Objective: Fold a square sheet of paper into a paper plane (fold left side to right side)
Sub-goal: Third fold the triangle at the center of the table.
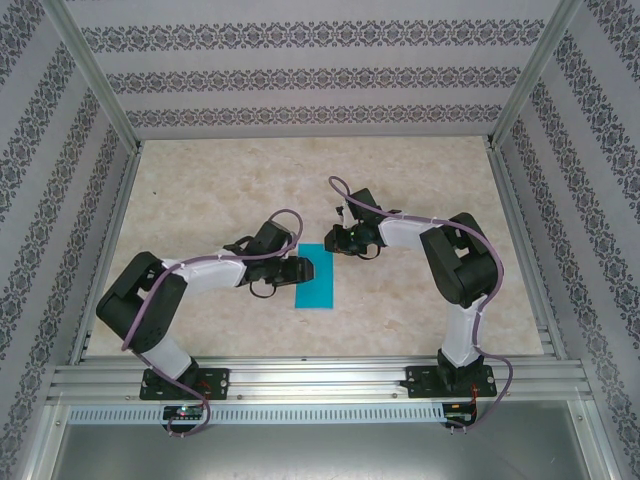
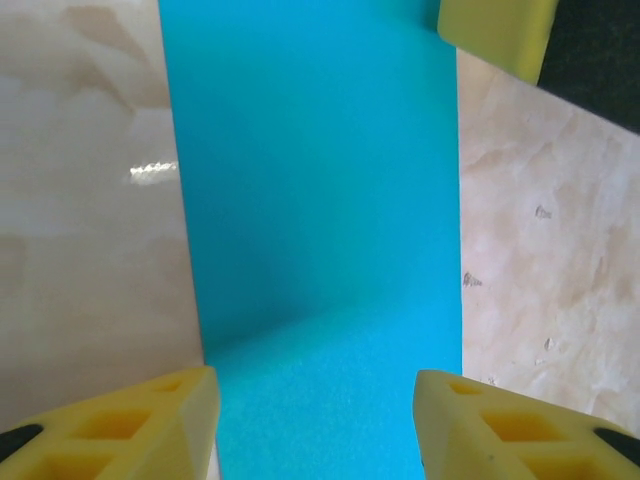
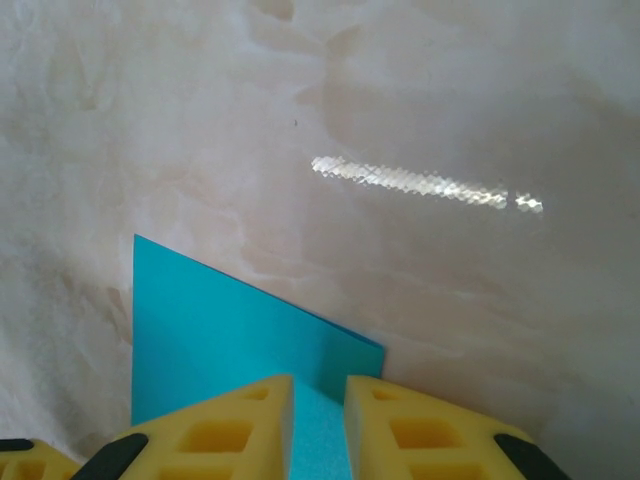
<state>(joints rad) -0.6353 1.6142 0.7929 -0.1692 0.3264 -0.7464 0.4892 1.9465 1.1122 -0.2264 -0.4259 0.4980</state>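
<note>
The left claw (image 2: 315,430) is spread wide, its yellow foam fingers (image 2: 150,425) standing over the two long edges of a thin bright teal-blue sheet of paper (image 2: 320,200), at its near-left part as seen from above. The right claw (image 3: 318,430) has its fingers drawn almost together with only a slim gap, set at the sheet's far right corner; whether it pinches the paper I cannot tell. The sheet (image 1: 315,277) lies flat as a narrow rectangle on the pale marbled counter (image 1: 420,180), between the two arms, its long sides running away from the bases.
</note>
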